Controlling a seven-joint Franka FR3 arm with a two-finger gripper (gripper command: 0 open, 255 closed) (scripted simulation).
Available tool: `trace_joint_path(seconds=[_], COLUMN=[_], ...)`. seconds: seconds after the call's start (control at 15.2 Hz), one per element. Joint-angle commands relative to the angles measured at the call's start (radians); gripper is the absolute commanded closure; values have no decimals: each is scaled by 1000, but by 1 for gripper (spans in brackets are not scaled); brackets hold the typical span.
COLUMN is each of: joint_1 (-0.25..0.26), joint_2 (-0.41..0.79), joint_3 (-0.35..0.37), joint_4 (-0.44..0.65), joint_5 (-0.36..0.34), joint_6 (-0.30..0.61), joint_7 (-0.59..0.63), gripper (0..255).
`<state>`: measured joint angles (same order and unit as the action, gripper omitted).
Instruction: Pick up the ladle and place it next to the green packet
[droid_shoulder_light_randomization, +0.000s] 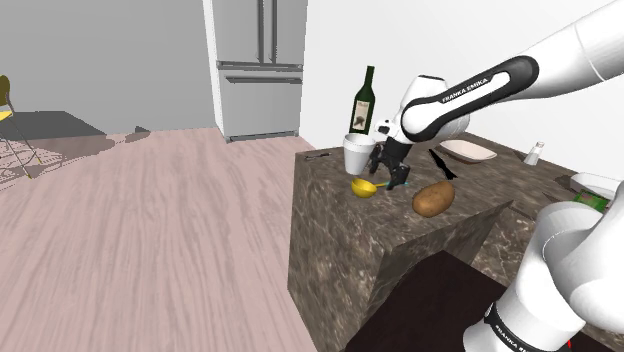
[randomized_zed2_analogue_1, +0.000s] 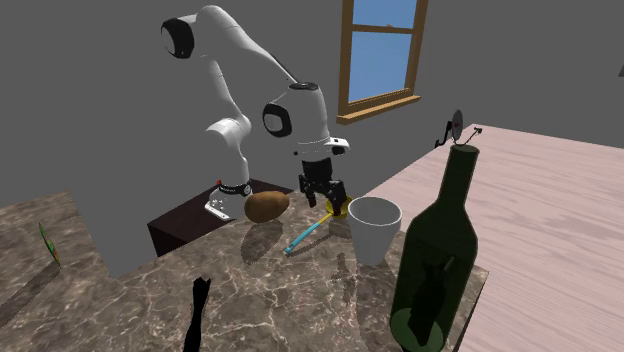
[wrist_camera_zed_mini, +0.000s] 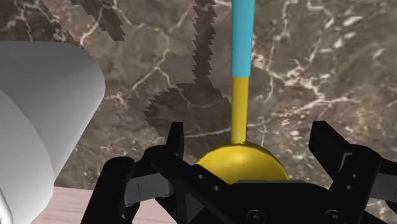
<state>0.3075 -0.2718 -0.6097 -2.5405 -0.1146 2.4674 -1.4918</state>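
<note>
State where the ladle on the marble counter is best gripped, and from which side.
Grip the ladle on its thin yellow neck beside the bowl, from straight above, claw across the handle: it lies flat, and the round bowl would likely slip.

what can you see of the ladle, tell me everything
The ladle has a rounded yellow bowl, a thin yellow neck and a straight light blue handle, all smooth. It lies on the dark marbled counter, bowl end close to the white cup, handle running out beside the potato. The open gripper straddles the bowl, fingers apart on either side, not visibly touching it.
</note>
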Motion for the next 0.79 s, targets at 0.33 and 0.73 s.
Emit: trace_joint_path(seconds=[0.33,0.73], joint_1=[43,42], joint_2=[103,103], joint_3=[-40,-39], joint_4=[-14,-14], joint_5=[82,82], joint_6=[109,109], joint_7=[-73,-73], gripper=[0,0])
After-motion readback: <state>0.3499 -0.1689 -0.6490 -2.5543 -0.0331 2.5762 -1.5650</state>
